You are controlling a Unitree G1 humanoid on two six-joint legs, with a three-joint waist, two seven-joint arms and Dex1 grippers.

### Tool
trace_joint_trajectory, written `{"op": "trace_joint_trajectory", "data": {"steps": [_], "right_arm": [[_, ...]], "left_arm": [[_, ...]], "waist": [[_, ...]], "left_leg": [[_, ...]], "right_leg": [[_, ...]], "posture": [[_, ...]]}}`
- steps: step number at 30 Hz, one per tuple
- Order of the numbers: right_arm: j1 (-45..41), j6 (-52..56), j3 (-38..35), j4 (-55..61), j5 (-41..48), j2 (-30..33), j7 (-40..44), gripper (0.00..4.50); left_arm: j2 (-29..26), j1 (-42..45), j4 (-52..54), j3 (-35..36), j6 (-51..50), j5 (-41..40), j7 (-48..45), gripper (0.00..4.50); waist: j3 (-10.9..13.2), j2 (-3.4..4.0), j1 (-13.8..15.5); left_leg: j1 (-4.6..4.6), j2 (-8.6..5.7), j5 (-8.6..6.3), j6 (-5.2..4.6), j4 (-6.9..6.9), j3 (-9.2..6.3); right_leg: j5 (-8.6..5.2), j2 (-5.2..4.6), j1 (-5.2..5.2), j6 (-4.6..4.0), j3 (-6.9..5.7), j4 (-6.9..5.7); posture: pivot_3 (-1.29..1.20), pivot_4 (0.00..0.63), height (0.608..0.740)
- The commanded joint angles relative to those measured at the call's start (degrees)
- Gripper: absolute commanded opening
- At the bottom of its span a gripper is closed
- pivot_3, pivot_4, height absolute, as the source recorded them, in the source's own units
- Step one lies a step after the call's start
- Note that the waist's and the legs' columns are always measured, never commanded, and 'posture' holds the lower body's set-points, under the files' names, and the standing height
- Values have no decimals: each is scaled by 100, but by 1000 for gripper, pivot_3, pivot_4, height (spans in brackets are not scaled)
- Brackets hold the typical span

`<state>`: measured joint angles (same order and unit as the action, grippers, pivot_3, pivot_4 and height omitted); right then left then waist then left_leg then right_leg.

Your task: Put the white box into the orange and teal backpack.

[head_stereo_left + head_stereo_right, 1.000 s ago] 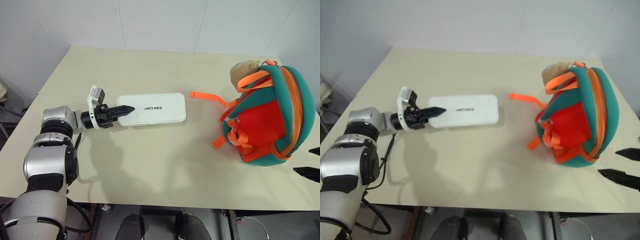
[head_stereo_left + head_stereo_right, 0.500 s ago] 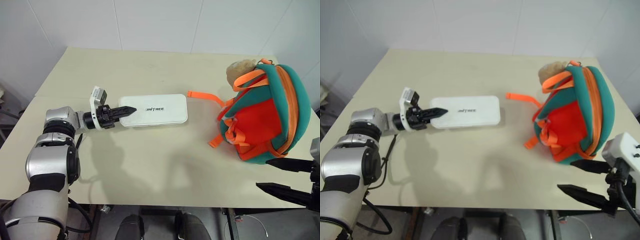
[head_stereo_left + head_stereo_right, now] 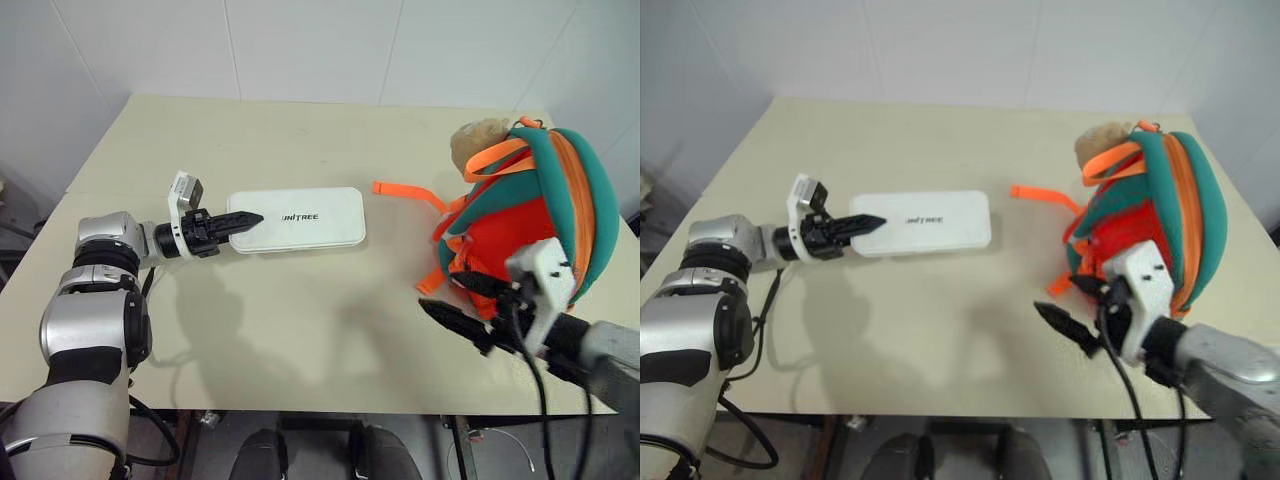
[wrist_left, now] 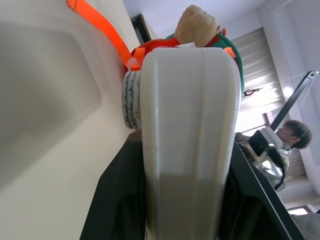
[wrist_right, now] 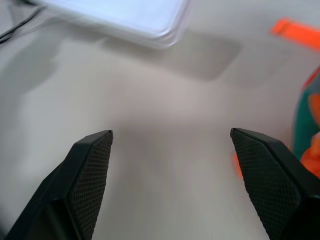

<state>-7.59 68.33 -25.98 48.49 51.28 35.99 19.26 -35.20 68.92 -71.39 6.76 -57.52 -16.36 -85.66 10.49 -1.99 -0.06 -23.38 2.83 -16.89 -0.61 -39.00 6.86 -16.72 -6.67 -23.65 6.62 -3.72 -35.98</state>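
White box [image 3: 298, 218]: held level above counter [image 3: 300, 330], near end clamped in left claw [image 3: 243, 219]. Orange and teal backpack [image 3: 535, 225]: upright, just behind right claw [image 3: 462, 303], whose fingers stand wide apart, holding nothing.

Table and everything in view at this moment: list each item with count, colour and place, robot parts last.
table: one, cream, under everything.
white box: one, white with dark lettering, lifted at the table's left-centre, one short end clamped.
orange and teal backpack: one, teal with orange panels, standing at the table's right edge.
loose strap: one, orange, lying flat between box and backpack.
plush charm: one, beige, at the backpack's top.
person: one, dark hair, far background of the left wrist view.
left claw: one, black, shut on the box's left end.
right claw: one, black, open, at the backpack's front.
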Motion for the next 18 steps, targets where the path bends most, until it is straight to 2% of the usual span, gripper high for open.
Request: {"op": "trace_joint_trajectory", "data": {"steps": [1,10,18], "right_arm": [[-274,-695,547,-326,-766,-264,-558,4476],[-708,-1830,1304,-1123,-2175,-952,-1376,4476],[-466,-2102,1436,-959,-2733,-981,-1448,4476]], "left_arm": [[-103,106,126,65,-44,-32,-135,1287],[-253,47,221,18,-163,-10,-248,1287],[-310,-53,326,-39,-258,-23,-317,1287]], "waist": [[0,0,-4],[1,1,-7],[1,2,-14]], "left_leg": [[-1,0,0,0,0,2],[-10,1,1,4,6,17],[-11,2,1,4,5,18]], "right_leg": [[0,0,-1,1,0,0],[0,4,-6,1,-3,8],[0,4,-6,1,-3,8]], "posture": [[0,150,740],[0,150,740],[0,150,740]]}}
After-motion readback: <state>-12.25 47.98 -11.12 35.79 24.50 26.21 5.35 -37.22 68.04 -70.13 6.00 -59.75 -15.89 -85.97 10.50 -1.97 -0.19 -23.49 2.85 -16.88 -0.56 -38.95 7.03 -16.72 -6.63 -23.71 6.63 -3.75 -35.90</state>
